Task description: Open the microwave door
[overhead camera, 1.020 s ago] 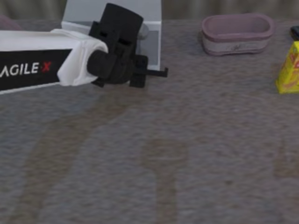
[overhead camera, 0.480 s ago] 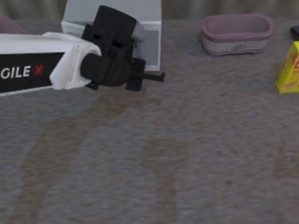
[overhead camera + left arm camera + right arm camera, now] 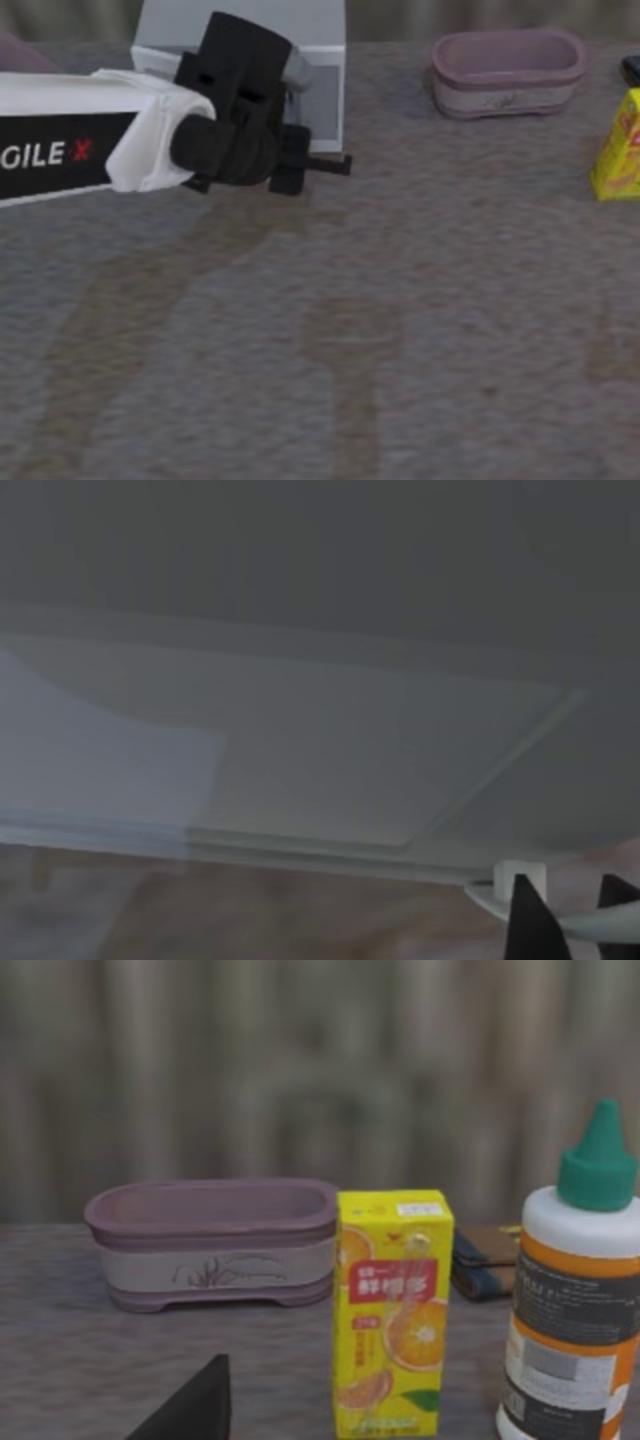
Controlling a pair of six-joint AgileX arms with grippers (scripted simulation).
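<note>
Here the left gripper is working alone at the front of the microwave, which is standing at the far left of the table, just behind the gripper's wrist. In the left wrist view the door is filling almost everything ahead of the fingertips, its grey window very close, and the white handle is lying right at the tips. The dark fingertips are sitting narrowly apart astride that white bar, seemingly clamped on it, though contact is hard to confirm. The step in hand looks to be the grip before the pull; next the arm is needing an arcing draw away from the oven, following the hinge. The right gripper is idling well away, near a pink tub and a juice carton
</note>
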